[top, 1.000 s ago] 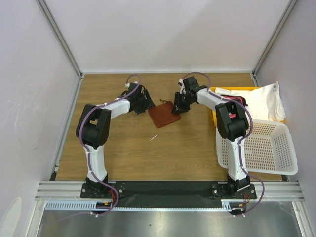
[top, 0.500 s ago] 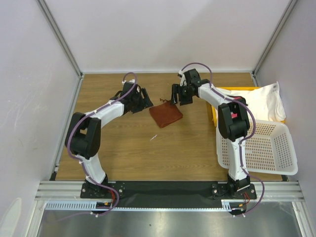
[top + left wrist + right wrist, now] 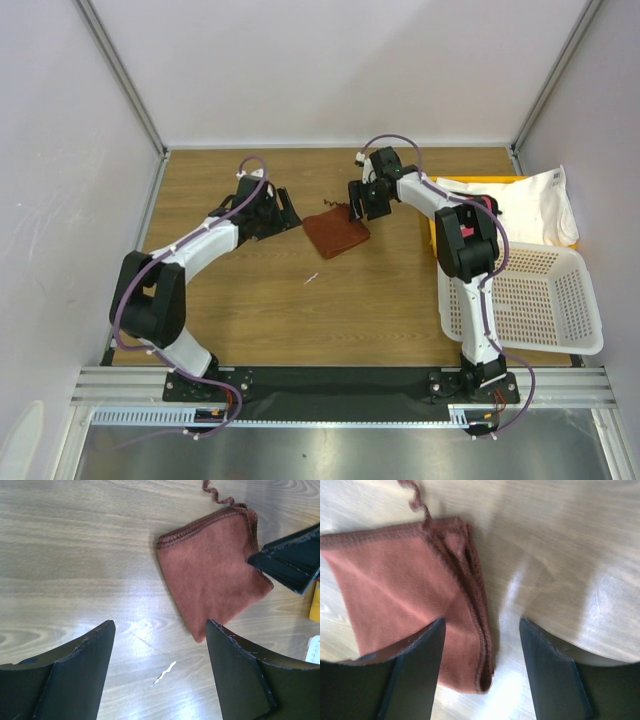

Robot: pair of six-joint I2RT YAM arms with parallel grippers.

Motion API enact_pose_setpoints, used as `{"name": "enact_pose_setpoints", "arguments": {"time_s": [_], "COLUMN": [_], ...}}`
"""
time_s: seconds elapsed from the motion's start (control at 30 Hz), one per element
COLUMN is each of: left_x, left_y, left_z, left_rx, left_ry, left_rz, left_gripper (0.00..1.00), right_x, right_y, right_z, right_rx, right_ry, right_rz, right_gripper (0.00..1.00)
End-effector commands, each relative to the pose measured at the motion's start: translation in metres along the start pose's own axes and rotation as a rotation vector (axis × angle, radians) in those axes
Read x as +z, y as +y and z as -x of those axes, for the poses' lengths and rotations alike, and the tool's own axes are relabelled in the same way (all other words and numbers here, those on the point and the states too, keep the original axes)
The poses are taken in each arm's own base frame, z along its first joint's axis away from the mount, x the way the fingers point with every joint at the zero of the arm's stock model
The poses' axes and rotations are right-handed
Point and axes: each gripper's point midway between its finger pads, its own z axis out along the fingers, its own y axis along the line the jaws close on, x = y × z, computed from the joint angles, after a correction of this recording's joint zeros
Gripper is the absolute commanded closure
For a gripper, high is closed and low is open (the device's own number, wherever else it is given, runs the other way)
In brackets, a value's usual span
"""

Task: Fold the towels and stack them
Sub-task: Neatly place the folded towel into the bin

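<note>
The left end effector [image 3: 159, 630] is held open, empty; the right end effector [image 3: 481, 626] is held open over the edge of the brown towel [image 3: 395, 580], laid flat on the worktop [image 3: 570, 540].

Basket [image 3: 545, 300] at right edge of table [image 3: 250, 310]

Wooden table [image 3: 250, 300] between pale walls [image 3: 330, 70]

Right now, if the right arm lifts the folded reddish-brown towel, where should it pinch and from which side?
Take the reddish-brown towel at its stacked edge, where the layers' hems line up: one pinch likely catches every layer. Come down from above with the right gripper, open and astride that edge, one finger over cloth, one over bare table.
</note>
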Motion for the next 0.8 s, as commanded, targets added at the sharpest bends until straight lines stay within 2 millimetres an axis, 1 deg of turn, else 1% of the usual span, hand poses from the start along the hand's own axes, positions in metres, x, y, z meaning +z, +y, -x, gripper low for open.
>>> {"name": "enact_pose_setpoints", "arguments": {"time_s": [0.0, 0.03, 0.13, 0.17, 0.2, 0.23, 0.3, 0.33, 0.37, 0.4, 0.47, 0.53, 0.57, 0.6, 0.63, 0.67, 0.7, 0.73, 0.77], "left_x": [-0.022, -0.023, -0.029, -0.031, -0.031, -0.035, -0.036, -0.037, -0.039, -0.04, -0.042, -0.045, -0.046, -0.047, -0.047, -0.048, -0.048, -0.047, -0.047], "left_y": [-0.003, -0.001, 0.002, 0.004, 0.006, 0.006, 0.01, 0.011, 0.012, 0.013, 0.011, 0.011, 0.01, 0.009, 0.009, 0.008, 0.007, 0.007, 0.005], "left_z": [0.013, 0.011, 0.007, 0.005, 0.002, 0.002, -0.001, -0.002, -0.001, -0.002, 0.0, 0.0, 0.001, 0.003, 0.003, 0.004, 0.007, 0.007, 0.009], "left_rx": [0.028, 0.026, 0.017, 0.014, 0.01, 0.01, 0.009, 0.009, 0.009, 0.012, 0.014, 0.02, 0.022, 0.026, 0.028, 0.03, 0.037, 0.04, 0.045], "left_ry": [-0.061, -0.061, -0.063, -0.064, -0.061, -0.067, -0.065, -0.064, -0.071, -0.069, -0.077, -0.081, -0.084, -0.088, -0.091, -0.092, -0.097, -0.096, -0.099], "left_rz": [-0.013, -0.007, -0.002, 0.002, 0.005, 0.003, 0.011, 0.016, 0.017, 0.018, 0.012, 0.01, 0.008, 0.005, 0.003, 0.003, -0.001, 0.0, -0.002], "left_gripper": [0.21, 0.21, 0.21, 0.21, 0.21, 0.21, 0.21, 0.21, 0.21, 0.21, 0.21, 0.21, 0.21, 0.21, 0.21, 0.21, 0.21, 0.2, 0.21], "right_x": [0.007, 0.01, 0.017, 0.017, 0.017, 0.021, 0.024, 0.027, 0.028, 0.031, 0.028, 0.012, 0.0, -0.011, -0.031, -0.048, -0.061, -0.082, -0.095], "right_y": [0.0, -0.001, 0.0, 0.004, 0.005, 0.006, 0.009, 0.008, 0.007, 0.004, 0.004, 0.001, 0.003, 0.002, -0.003, -0.005, -0.01, -0.012, -0.018], "right_z": [0.005, 0.001, -0.007, -0.009, -0.011, -0.016, -0.021, -0.029, -0.032, -0.034, -0.033, -0.016, -0.001, 0.006, 0.022, 0.042, 0.046, 0.06, 0.067], "right_rx": [-0.057, -0.057, -0.063, -0.068, -0.067, -0.072, -0.07, -0.064, -0.054, -0.042, -0.005, 0.041, 0.046, 0.054, 0.049, 0.027, 0.024, 0.013, -0.002], "right_ry": [-0.008, 0.002, 0.016, 0.017, 0.016, 0.02, 0.021, 0.035, 0.04, 0.045, 0.045, 0.003, -0.032, -0.04, -0.081, -0.132, -0.137, -0.179, -0.199], "right_rz": [-0.028, -0.03, -0.027, -0.02, -0.017, -0.011, 0.002, 0.007, 0.005, 0.001, 0.02, 0.032, 0.042, 0.033, 0.017, -0.022, -0.051, -0.07, -0.102], "right_gripper": [0.35, 0.36, 0.49, 0.55, 0.57, 0.62, 0.67, 0.73, 0.91, 1.0, 1.0, 1.0, 1.0, 1.0, 1.0, 1.0, 1.0, 1.0, 1.0]}}
